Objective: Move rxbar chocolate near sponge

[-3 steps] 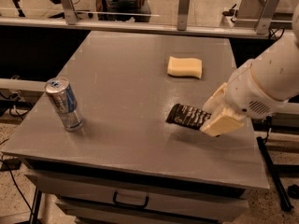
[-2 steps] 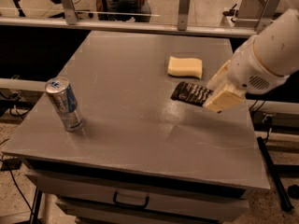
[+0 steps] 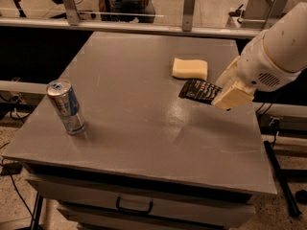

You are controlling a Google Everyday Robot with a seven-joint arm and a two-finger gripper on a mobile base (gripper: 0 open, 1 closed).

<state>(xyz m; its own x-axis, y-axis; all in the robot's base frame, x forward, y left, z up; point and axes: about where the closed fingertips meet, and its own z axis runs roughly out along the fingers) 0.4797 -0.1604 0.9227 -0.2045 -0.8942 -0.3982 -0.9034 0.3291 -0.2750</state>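
The rxbar chocolate, a flat black wrapper with white lettering, is held in the air a little above the table, just in front of and to the right of the sponge. The sponge is a pale yellow block lying on the grey table at the back right. My gripper, with cream-coloured fingers, comes in from the right on a thick white arm and is shut on the right end of the bar.
A silver-blue drink can stands upright near the table's front left edge. A metal rail runs behind the table. A drawer handle shows below the front edge.
My gripper has lifted the bar and carried it back toward the sponge. The can and the sponge have not moved.
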